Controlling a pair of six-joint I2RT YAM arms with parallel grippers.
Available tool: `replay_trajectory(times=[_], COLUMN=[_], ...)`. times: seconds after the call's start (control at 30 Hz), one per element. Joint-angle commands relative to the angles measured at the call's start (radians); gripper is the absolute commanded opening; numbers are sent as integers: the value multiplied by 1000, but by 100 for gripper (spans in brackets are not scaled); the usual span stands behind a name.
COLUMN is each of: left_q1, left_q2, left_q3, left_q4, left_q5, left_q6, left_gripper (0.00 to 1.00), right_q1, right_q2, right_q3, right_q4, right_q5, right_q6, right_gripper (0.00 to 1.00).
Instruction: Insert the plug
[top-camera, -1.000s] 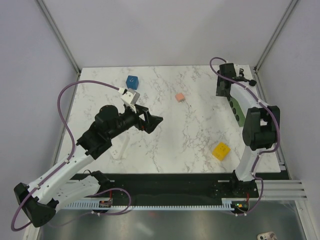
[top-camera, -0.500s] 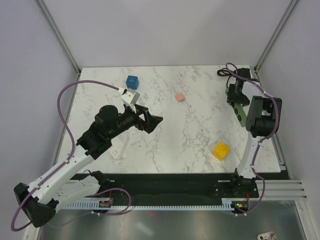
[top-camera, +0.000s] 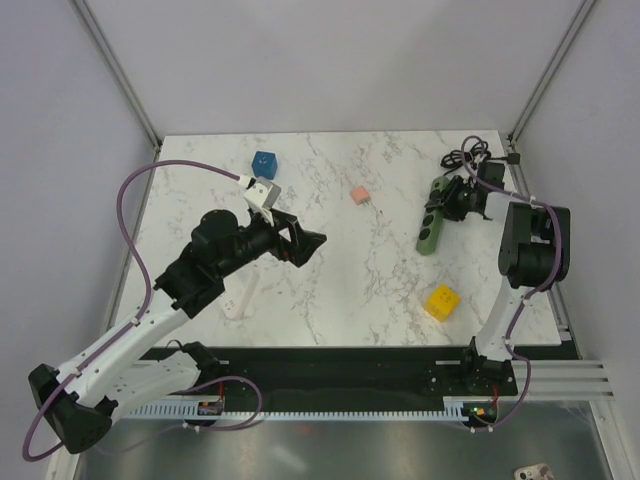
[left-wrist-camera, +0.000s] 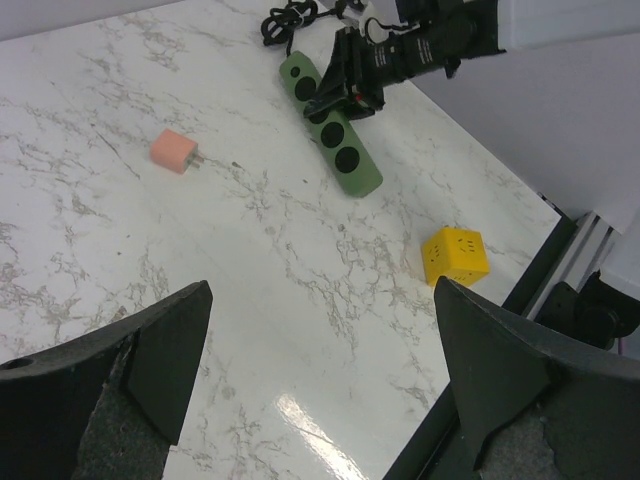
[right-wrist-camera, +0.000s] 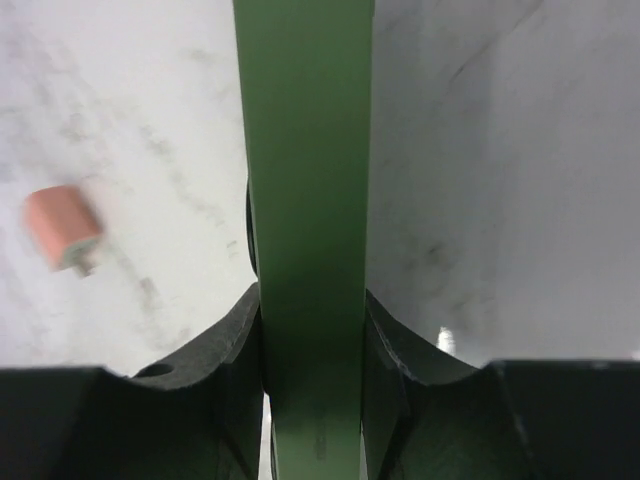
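Two tools are in view. The right tool has its jaws pressed against both long sides of the green power strip, at 3 o'clock on the desk. The left tool hangs spread wide near 9 o'clock, holding nothing. The pink plug lies at 12 o'clock, well apart from the strip. A yellow cube sits at 4 o'clock and a blue cube at 11.

The white marbled table carries a blue cube at eleven o'clock, a pink plug near twelve, a green power strip at two, a yellow cube at four and a white piece at eight.
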Motion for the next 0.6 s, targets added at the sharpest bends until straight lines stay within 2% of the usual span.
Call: replay_trajectory(times=[0.0,0.03,0.07,0.13,0.17,0.3,0.37,0.4,0.43,0.47,0.5,0.57], left_q1=[-3,-3,-4,-4,-4,-4,-6,-7,-7,-12,-14,-17], left_q2=[-1,-2,-4,-1,2,39,73,85,106,120,133,174], left_q3=[23,23,23,18,16,26,36,45,50,56,65,81], left_q4=[53,53,53,54,53,30,13,-2,-10,-21,-30,-67], left_q5=[9,9,7,-8,-20,-60,-57,-62,-68,-78,-98,-115], left_q6=[-13,-13,-13,-12,-10,0,0,2,6,6,6,-4], left_gripper=[100,100,100,100,100,98,98,98,98,97,97,97], right_q1=[67,81,112,138,158,193,190,189,186,180,177,173], right_q2=[-127,-138,-146,-144,-138,-54,-19,-15,-18,-37,-51,-107], right_q3=[-253,-310,-403,-482,-554,-662,-701,-712,-723,-740,-745,-749], right_q4=[596,802,888,1055,1208,1448,1561,1584,1596,1588,1570,1460], right_q5=[-347,-353,-347,-333,-322,-279,-285,-285,-282,-279,-278,-272], right_q6=[419,482,532,665,701,827,877,885,887,874,864,813], right_gripper=[0,0,0,0,0,4,16,27,32,37,47,56])
